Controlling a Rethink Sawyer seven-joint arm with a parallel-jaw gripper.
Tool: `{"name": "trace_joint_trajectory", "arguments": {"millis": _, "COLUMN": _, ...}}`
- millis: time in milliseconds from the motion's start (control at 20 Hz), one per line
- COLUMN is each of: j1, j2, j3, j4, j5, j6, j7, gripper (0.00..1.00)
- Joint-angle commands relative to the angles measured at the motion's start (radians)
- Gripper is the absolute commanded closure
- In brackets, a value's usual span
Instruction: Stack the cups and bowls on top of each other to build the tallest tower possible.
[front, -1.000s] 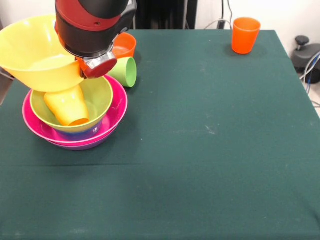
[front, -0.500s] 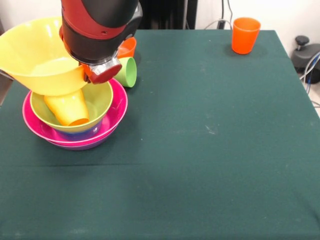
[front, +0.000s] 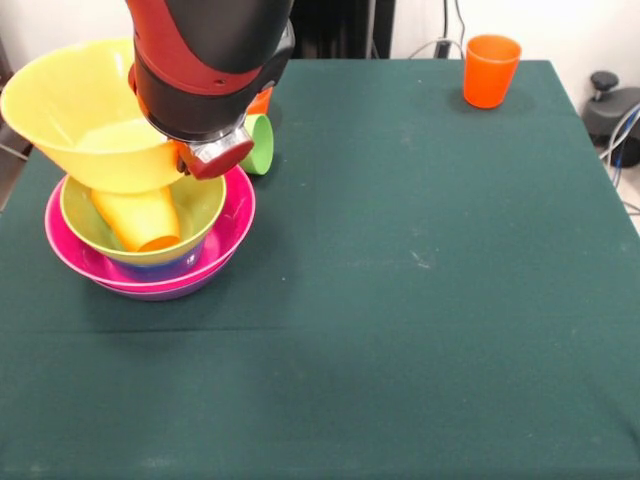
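Note:
My gripper (front: 186, 152) is mostly hidden under the red and black arm; it is shut on the rim of the large yellow bowl (front: 85, 110), which hangs tilted just above the tower. The tower is a pink bowl (front: 236, 215) in a purple bowl (front: 165, 293), with a blue bowl (front: 160, 268) and a light green bowl (front: 202, 205) inside. A yellow-orange cup (front: 140, 222) lies tilted in the green bowl. A light green cup (front: 260, 143) lies on its side behind the tower. An orange cup (front: 490, 70) stands at the far right. The purple cup is out of view.
A small orange cup (front: 262, 100) shows partly behind the arm. The green table (front: 420, 300) reaches to its left edge right beside the tower. A black object (front: 612, 105) stands off the table at the right.
The arm and the yellow bowl have moved a little to the right, over the tower. The tower and the loose cups have not moved.

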Motion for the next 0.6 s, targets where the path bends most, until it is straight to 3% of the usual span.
{"name": "trace_joint_trajectory", "arguments": {"millis": 50, "j1": 0.021, "j2": 0.015, "j3": 0.045, "j4": -0.049, "j5": 0.029, "j6": 0.085, "j7": 0.221, "gripper": 1.0}}
{"name": "trace_joint_trajectory", "arguments": {"millis": 600, "j1": 0.025, "j2": 0.039, "j3": 0.024, "j4": -0.063, "j5": 0.053, "j6": 0.072, "j7": 0.226, "gripper": 1.0}}
